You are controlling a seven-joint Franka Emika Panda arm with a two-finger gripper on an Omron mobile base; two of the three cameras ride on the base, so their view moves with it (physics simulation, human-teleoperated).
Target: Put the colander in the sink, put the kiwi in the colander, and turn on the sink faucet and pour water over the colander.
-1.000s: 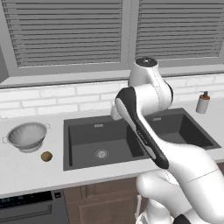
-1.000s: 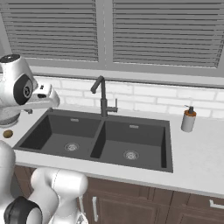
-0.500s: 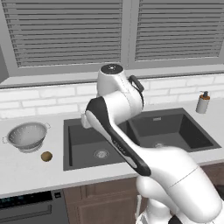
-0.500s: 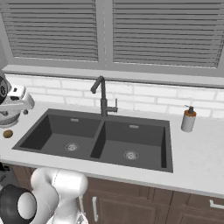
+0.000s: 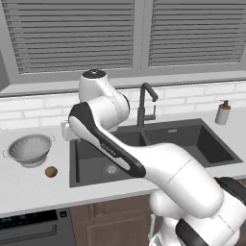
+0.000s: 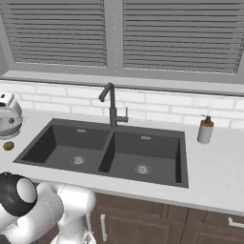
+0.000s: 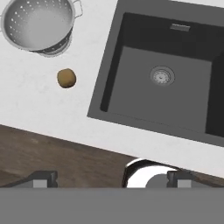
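Kitchen counter with double-basin sink, colander and kiwi still on the worktop.

Left base view: the colander (image 5: 30, 149) sits upright on the pale counter (image 5: 29, 185) left of the sink (image 5: 149, 149), with the kiwi (image 5: 51, 171) just beside it toward the front edge, apart from it. The sink faucet (image 5: 144, 104) rises behind the basin divider; a soap dispenser (image 5: 222, 113) stands at the far right. The white arm (image 5: 110, 139) arches over the left basin.
Right base view: the colander (image 6: 8, 121) and kiwi (image 6: 8, 146) lie at the left edge; both basins hold nothing, and the faucet (image 6: 112, 106) spout is dry.
Hand view: the gripper (image 7: 111, 180) has its fingertips (image 7: 43, 178) spread wide, pinching nothing, above the counter edge; colander (image 7: 38, 24) and kiwi (image 7: 66, 78) lie upper left, the left basin's drain (image 7: 161, 76) to the right.
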